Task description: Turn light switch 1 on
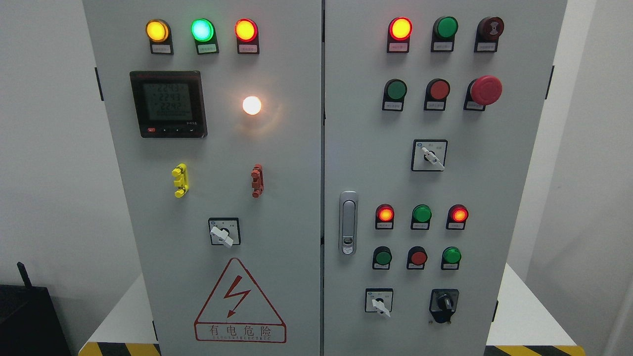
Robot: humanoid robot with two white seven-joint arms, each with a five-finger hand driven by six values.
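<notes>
A grey electrical cabinet (pixel 292 198) with two doors fills the head view. On the left door a white lamp (pixel 251 105) glows, and below it sits a white rotary switch (pixel 223 232) with its lever pointing down-right. The right door carries more rotary switches: one white (pixel 429 155) at mid height, one white (pixel 379 301) near the bottom and a black one (pixel 444 303) beside it. None of the labels is legible, so I cannot tell which is switch 1. Neither hand nor arm shows in the picture.
Lit yellow (pixel 157 31), green (pixel 202 30) and red (pixel 246 29) lamps top the left door, above a digital meter (pixel 168 104). A red emergency stop button (pixel 485 90), rows of pushbuttons and a door handle (pixel 348 222) sit on the right door. A black box (pixel 27 319) stands lower left.
</notes>
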